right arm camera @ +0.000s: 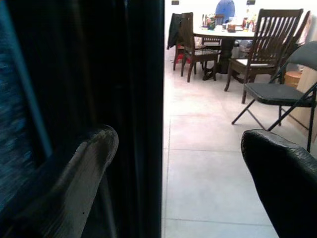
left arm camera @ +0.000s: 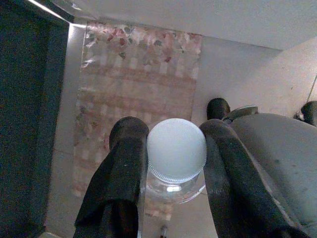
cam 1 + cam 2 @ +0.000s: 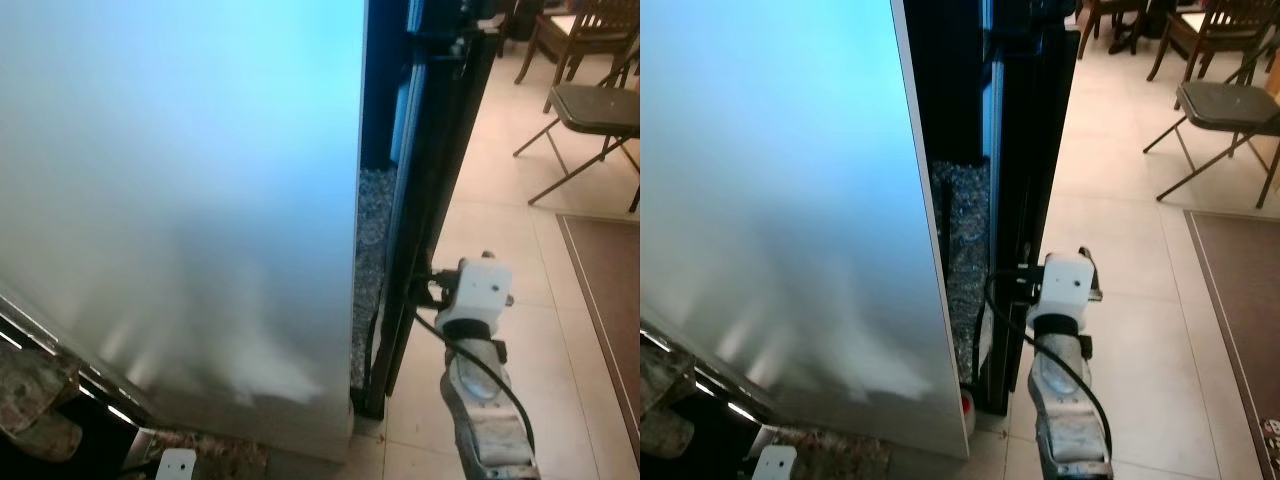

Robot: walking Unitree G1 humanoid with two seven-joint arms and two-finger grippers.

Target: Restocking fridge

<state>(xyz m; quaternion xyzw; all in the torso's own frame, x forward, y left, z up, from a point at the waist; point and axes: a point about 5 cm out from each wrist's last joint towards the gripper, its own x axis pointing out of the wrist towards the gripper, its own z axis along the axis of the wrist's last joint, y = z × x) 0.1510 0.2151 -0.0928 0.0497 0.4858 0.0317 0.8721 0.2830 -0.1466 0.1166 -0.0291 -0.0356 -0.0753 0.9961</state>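
- Right gripper [image 1: 181, 168]: fingers spread, empty, at the dark edge of the fridge door [image 3: 435, 190], likely to swing it wider.
- Left gripper [image 2: 171, 163]: low at near left, fingers clamped on a bottle [image 2: 177, 153], held ready for stocking.
- Bottle: white cap between both fingers [image 2: 124, 163], touching each.

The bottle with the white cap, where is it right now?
The bottle sits between the left claw's two black fingers in the left wrist view, held above a patterned rug.
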